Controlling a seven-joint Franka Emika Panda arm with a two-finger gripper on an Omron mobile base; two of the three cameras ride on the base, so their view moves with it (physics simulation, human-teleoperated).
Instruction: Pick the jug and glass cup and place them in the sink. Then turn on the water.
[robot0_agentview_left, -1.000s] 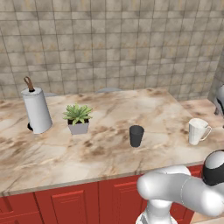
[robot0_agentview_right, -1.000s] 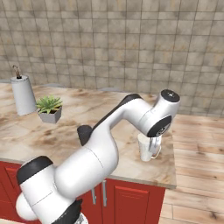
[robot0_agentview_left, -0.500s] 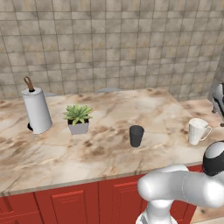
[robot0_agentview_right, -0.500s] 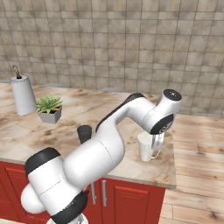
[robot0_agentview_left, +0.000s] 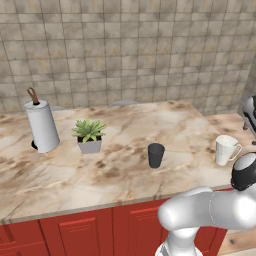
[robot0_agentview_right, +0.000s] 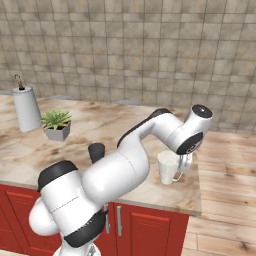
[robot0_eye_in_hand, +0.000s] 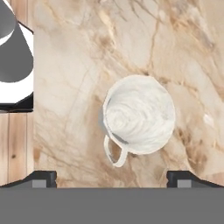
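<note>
Overhead, the hand view looked straight down into the jug (robot0_eye_in_hand: 139, 114), its handle curving off one side, with the gripper (robot0_eye_in_hand: 112, 178) jaws spread wide and empty above it. From the base views, the pale jug (robot0_agentview_right: 168, 167) stood upright near the marble counter's (robot0_agentview_left: 120, 150) end edge, the dark glass cup (robot0_agentview_left: 155, 155) well apart on open stone.

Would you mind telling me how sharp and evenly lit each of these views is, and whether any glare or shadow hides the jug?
Left base view: crisp, flat light, faint shadow under the jug. Right base view: no glare, the arm partly covers it. Hand view: sharp, looking straight down into it, only a soft shadow at its rim.
</note>
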